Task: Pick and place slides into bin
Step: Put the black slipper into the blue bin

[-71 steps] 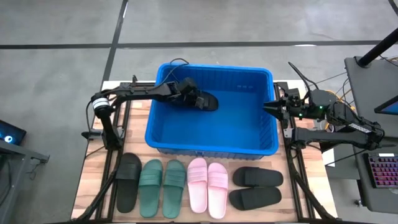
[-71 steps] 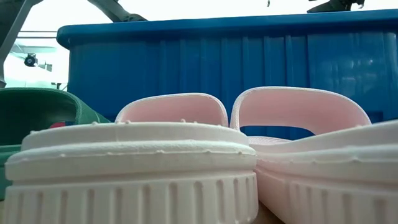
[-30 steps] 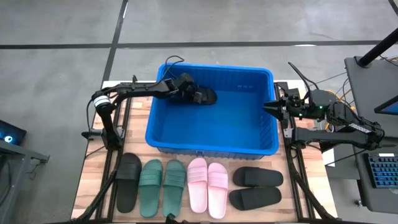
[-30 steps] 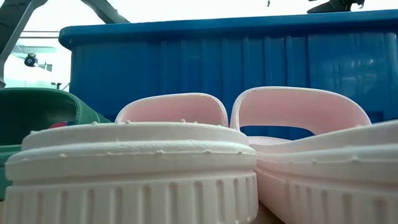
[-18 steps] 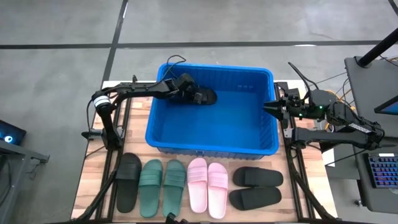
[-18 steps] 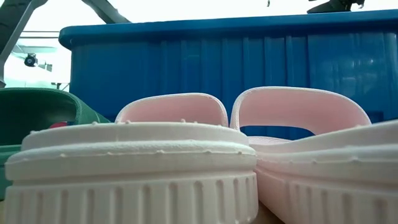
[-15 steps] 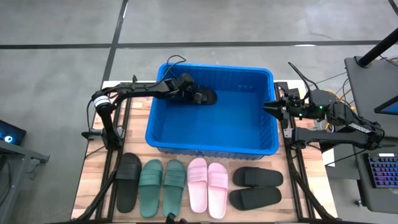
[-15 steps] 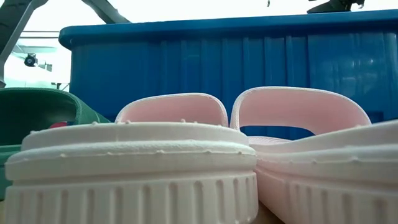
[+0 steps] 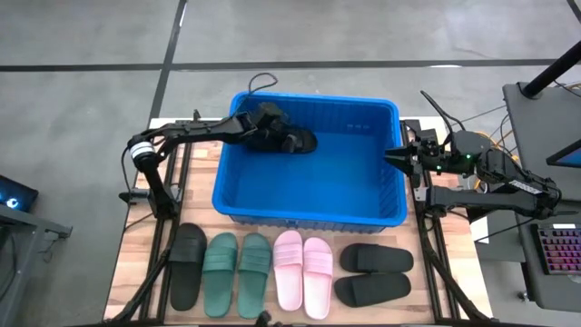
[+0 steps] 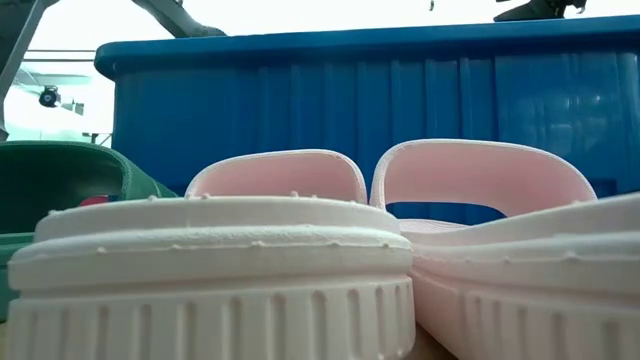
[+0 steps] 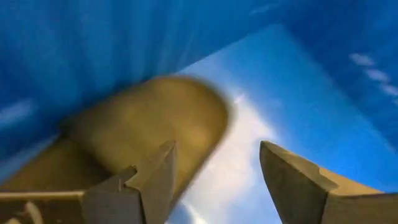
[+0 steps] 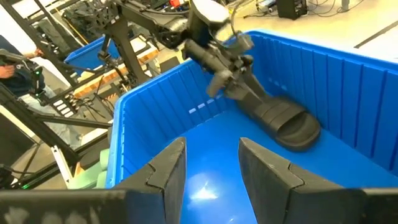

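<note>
The left gripper [image 9: 275, 138] now sits with its jaws released and apart, drawn back a little toward the bin's [image 9: 310, 214] far left wall. It is still right at the black slide [image 9: 298, 142]; the slide lies on the bin floor in the far left corner, seen from the right wrist resting flat by the ribbed wall [image 12: 287, 125]. So the first slide looks delivered. On the counter [image 9: 135, 272] in front of the bin wait one black slide [image 9: 188, 266], the green pair [image 9: 238, 274], the pink pair [image 9: 303, 273] and two more black slides [image 9: 374, 273]. The right gripper [image 9: 390, 156] waits at the bin's right rim, jaws open and empty.
</note>
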You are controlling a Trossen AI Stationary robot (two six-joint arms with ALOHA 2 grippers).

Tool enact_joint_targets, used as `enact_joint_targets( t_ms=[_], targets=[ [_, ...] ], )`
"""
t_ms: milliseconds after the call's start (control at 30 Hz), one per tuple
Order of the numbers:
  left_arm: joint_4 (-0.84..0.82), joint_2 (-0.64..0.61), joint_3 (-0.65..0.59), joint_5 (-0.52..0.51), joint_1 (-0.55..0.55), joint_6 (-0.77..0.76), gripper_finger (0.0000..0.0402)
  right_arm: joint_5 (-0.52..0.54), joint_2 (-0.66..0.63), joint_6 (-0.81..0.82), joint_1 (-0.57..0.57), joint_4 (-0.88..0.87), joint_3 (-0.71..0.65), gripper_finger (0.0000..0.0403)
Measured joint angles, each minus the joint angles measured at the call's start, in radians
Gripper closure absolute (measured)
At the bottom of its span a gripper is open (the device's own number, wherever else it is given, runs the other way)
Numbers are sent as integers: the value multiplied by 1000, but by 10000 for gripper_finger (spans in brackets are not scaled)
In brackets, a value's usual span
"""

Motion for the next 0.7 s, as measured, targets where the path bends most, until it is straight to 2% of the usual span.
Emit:
enact_joint_targets(
  t_ms=[100,233,533,700],
  targets=[
    [119,-19,4,71,-13,91,209,0,0,0,0,0,-3,264],
    [140,-17,58,95,-31,165,251,0,0,0,0,0,-10,264],
    [133,11,117,150,-62,393,390,0,0,0,0,0,-18,264],
    [28,11,113,149,-60,432,395,1,0,0,0,0,-18,264]
  ],
)
